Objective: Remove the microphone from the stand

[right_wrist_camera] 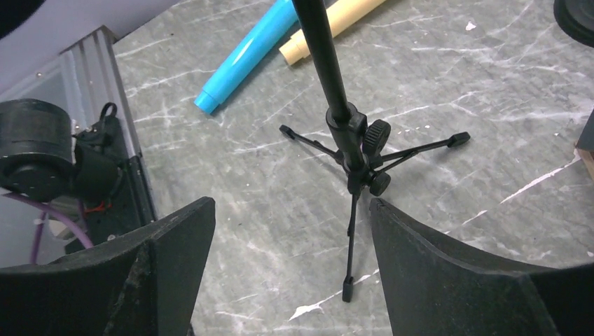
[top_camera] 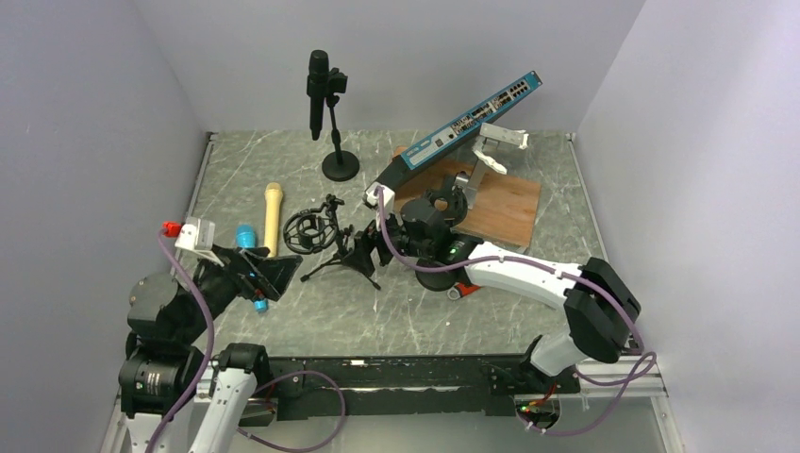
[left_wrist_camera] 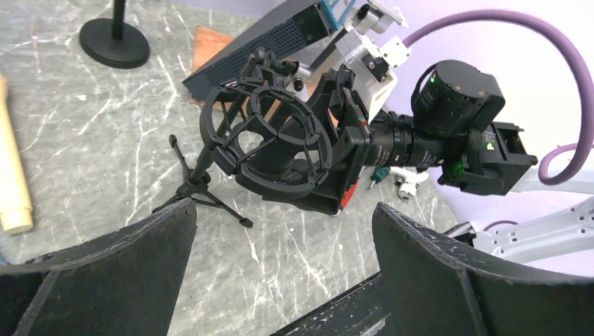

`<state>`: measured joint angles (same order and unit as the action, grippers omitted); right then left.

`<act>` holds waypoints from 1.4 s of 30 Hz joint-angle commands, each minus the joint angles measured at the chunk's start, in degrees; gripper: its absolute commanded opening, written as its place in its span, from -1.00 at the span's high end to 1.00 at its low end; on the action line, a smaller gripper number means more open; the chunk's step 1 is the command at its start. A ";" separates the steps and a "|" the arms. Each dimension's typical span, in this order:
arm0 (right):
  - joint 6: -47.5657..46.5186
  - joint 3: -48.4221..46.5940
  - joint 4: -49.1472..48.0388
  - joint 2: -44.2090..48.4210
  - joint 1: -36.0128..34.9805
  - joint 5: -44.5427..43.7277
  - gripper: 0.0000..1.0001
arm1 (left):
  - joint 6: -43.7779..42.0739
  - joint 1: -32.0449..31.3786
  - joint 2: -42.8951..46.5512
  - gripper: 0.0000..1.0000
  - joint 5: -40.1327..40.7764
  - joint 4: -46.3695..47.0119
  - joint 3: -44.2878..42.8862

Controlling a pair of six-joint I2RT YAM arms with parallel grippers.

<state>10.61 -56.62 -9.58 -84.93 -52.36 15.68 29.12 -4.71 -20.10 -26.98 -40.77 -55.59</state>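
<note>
My left claw (left_wrist_camera: 284, 269) hangs wide open with nothing in it, high over the counter (top_camera: 415, 321) at the near left. From its wrist I look across at the shock mount (left_wrist_camera: 270, 143) that tops the small tripod stand (left_wrist_camera: 199, 185). My right claw (right_wrist_camera: 291, 269) is also spread wide and holds nothing. It sits just beside the tripod stand, and the stand's legs show in the gap between my fingers (right_wrist_camera: 175, 245). The black microphone (top_camera: 317, 87) is upright in the clip of the round-based stand (top_camera: 339, 156) at the back of the counter, well apart from both claws. A cream microphone (top_camera: 273, 217) and a blue microphone (top_camera: 246, 234) lie side by side near my left claw. At the far right a network switch (top_camera: 472, 118) is propped at a tilt above a wooden board (top_camera: 509, 203).
</note>
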 commanded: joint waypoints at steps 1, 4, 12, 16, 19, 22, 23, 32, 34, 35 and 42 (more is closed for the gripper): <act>-3.25 0.63 -11.93 -1.54 -0.38 -1.03 -0.68 | -0.49 0.05 1.43 -0.99 4.55 -2.14 -1.70; -5.93 -0.83 -14.08 -3.44 -0.42 0.88 -0.68 | -0.41 0.00 2.17 -0.99 5.28 -2.76 -2.03; -9.51 -6.42 -16.89 -10.72 -0.25 -0.17 -0.24 | 0.93 -0.02 6.38 -0.95 7.50 -4.76 -2.53; -8.28 -5.53 -22.60 -12.68 0.16 -3.28 -0.12 | -0.41 0.04 8.15 -0.95 9.63 -7.65 -4.42; -6.86 -5.62 -25.83 -14.42 0.28 -3.17 0.01 | -1.39 -0.03 8.83 -0.94 11.27 -9.40 -5.40; -5.43 -6.33 -26.52 -16.05 -0.12 -5.23 0.15 | -1.83 -0.18 9.34 -0.94 12.22 -9.90 -5.21; -5.36 -6.06 -26.89 -16.14 -0.67 -7.14 0.23 | -1.93 -0.21 9.51 -0.94 12.40 -10.05 -5.20; -8.46 -0.79 -32.58 -14.88 -8.76 -34.68 1.00 | -2.41 -0.56 10.36 -0.93 13.51 -10.02 -4.52; -8.33 -2.42 -29.65 -14.74 -10.91 -44.02 1.00 | -2.34 -0.56 10.52 -0.93 13.68 -10.28 -4.64; -7.85 -3.59 -27.49 -14.83 -12.03 -48.82 1.00 | -2.28 -0.56 10.63 -0.93 13.77 -10.29 -4.55; -3.34 -11.63 -14.30 -18.88 -18.62 -72.62 1.00 | -0.62 -0.56 11.89 -0.92 12.86 -8.92 -2.64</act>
<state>4.36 -63.59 -29.19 -102.85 -68.60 -40.53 27.68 -5.13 -9.17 -13.82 -51.59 -58.92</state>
